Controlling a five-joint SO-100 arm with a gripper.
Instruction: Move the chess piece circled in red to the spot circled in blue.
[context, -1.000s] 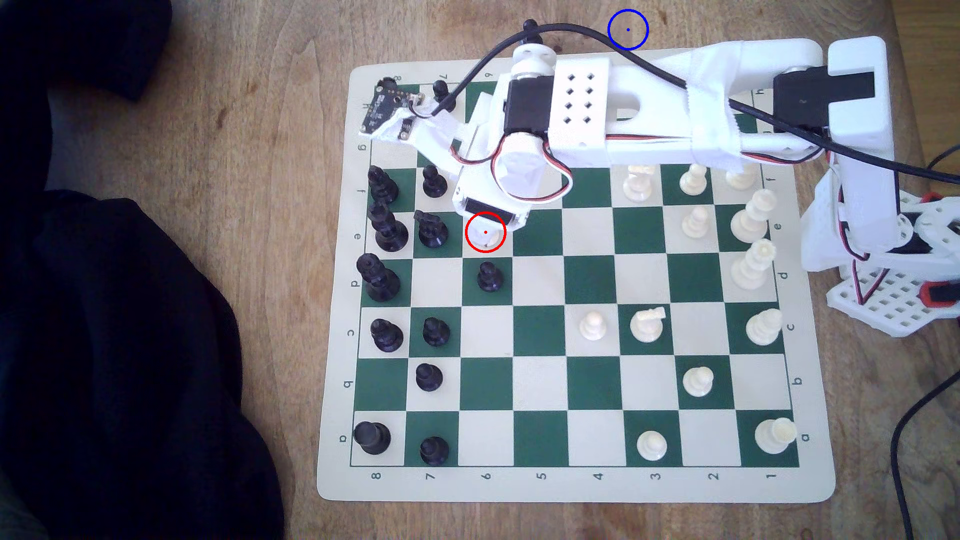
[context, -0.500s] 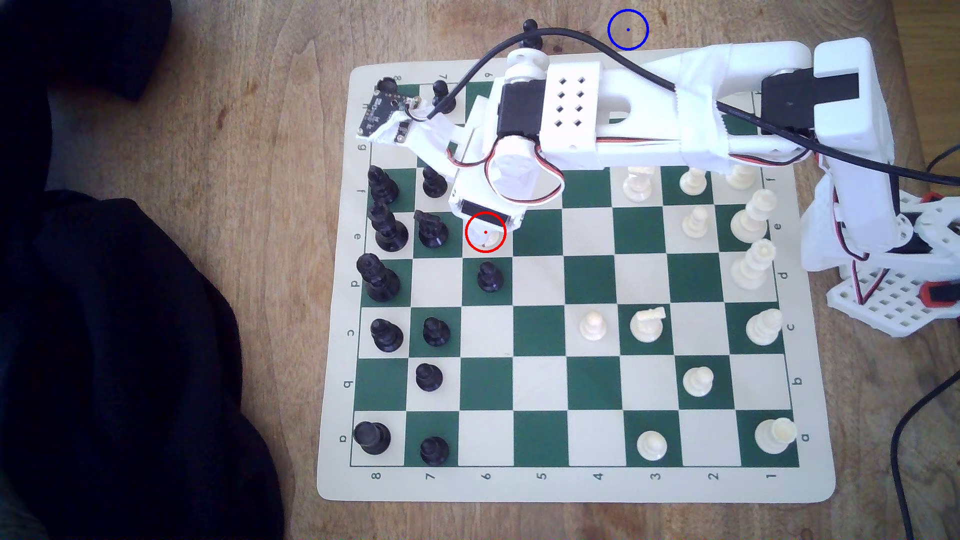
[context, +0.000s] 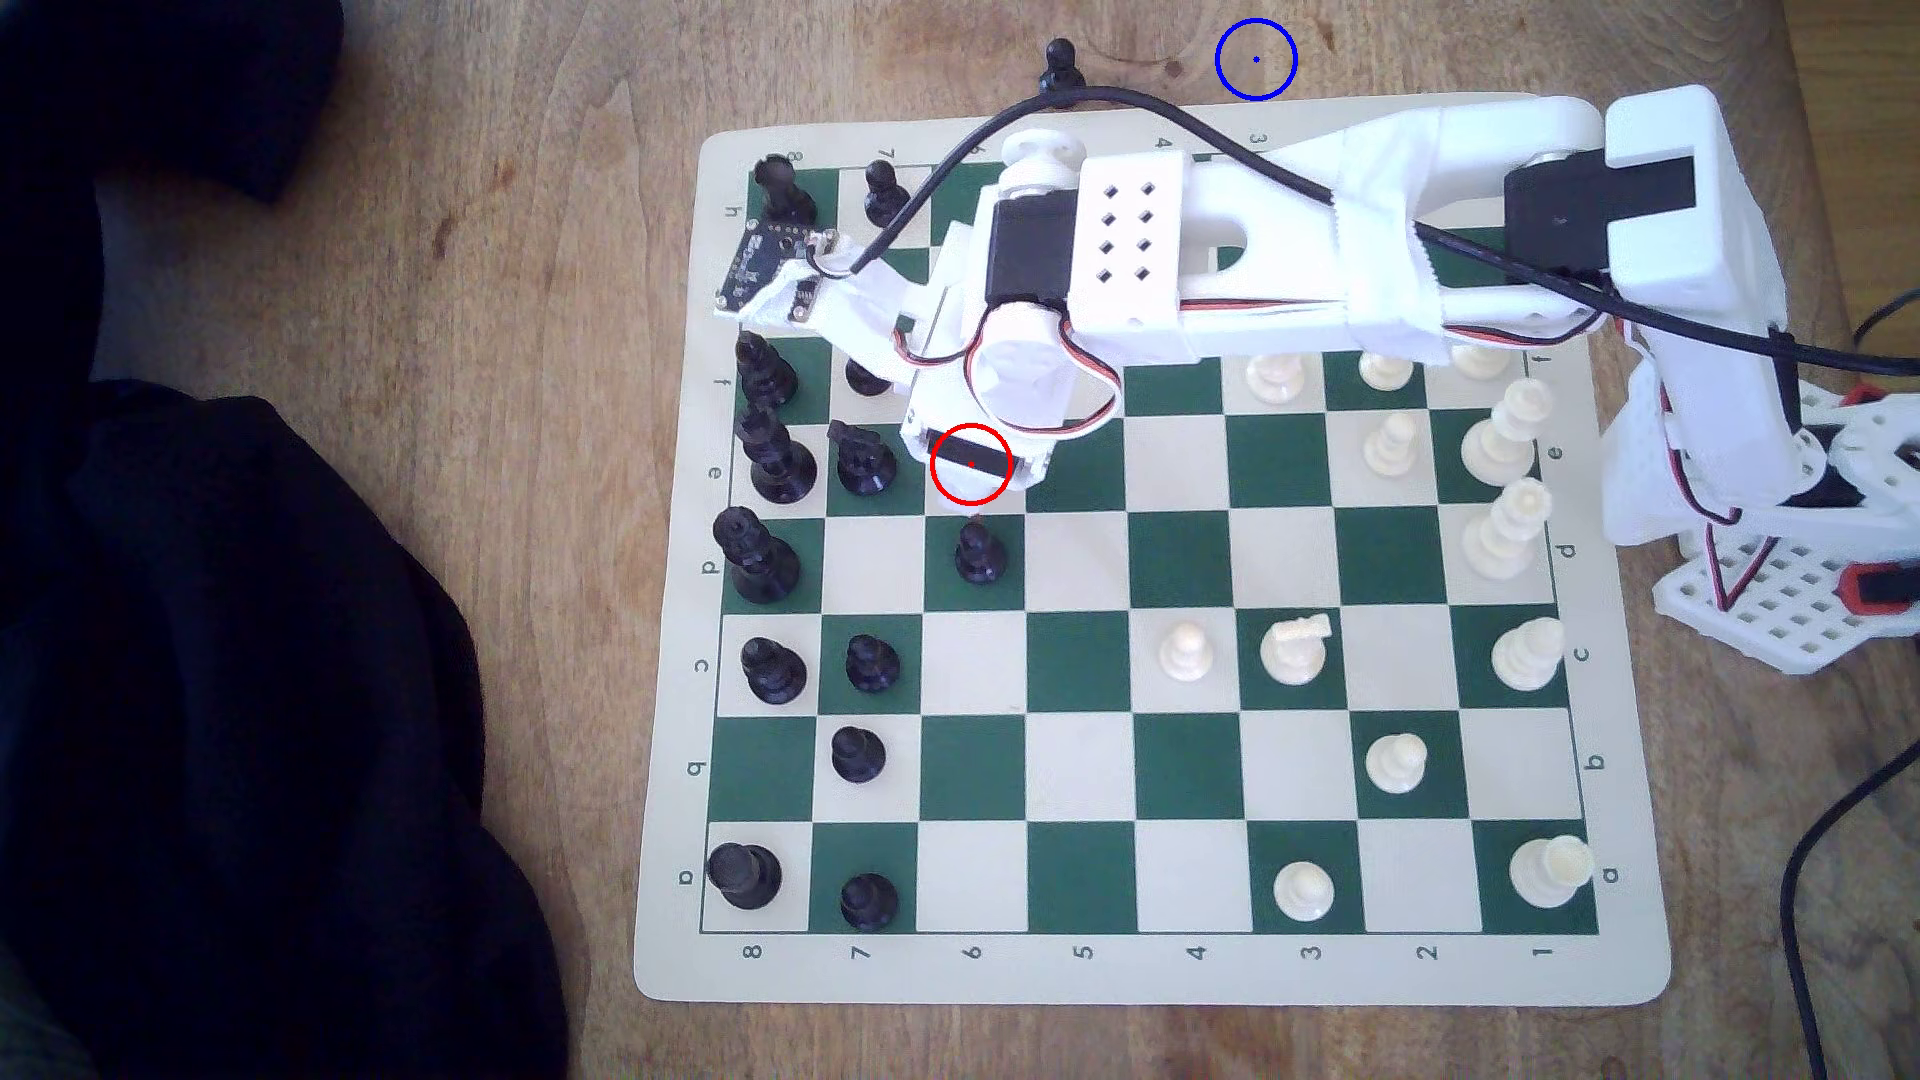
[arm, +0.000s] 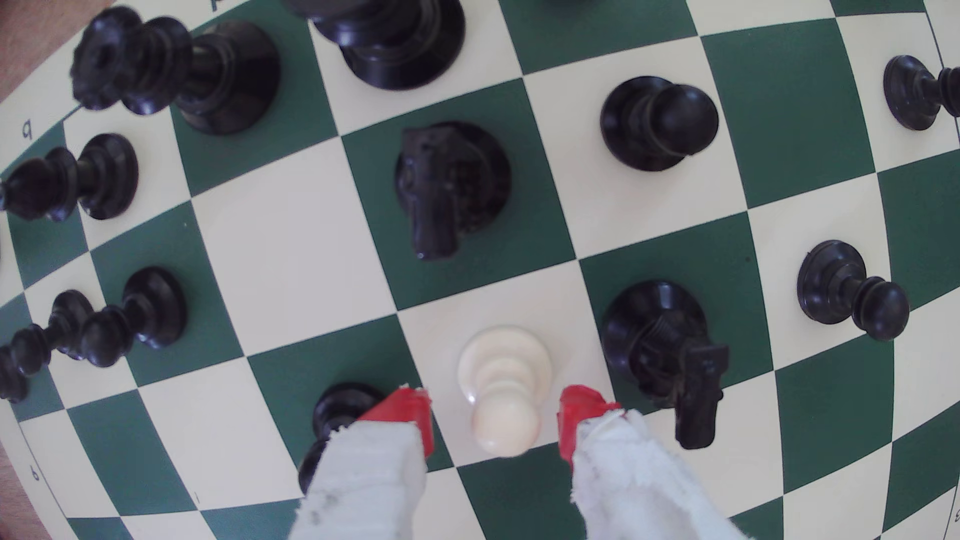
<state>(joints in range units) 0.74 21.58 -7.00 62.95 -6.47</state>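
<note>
The end effector (arm: 496, 423) hangs spread over the chessboard (context: 1081, 665), its red-tipped fingers (arm: 410, 410) flanking the white pawn (arm: 503, 387) without touching it; the pawn stands upright on a cream square, a black knight (arm: 670, 358) just beside it; the blue-ringed spot (context: 1256, 59) lies on the bare wooden counter (context: 582, 312) beyond the board's far edge, well apart from the pawn.

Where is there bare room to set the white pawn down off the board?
Bare wood inside the blue ring, beyond the board's far edge, right of the lone black pawn in the exterior view. Crowded around the white pawn: black pieces flank the open gripper.
</note>
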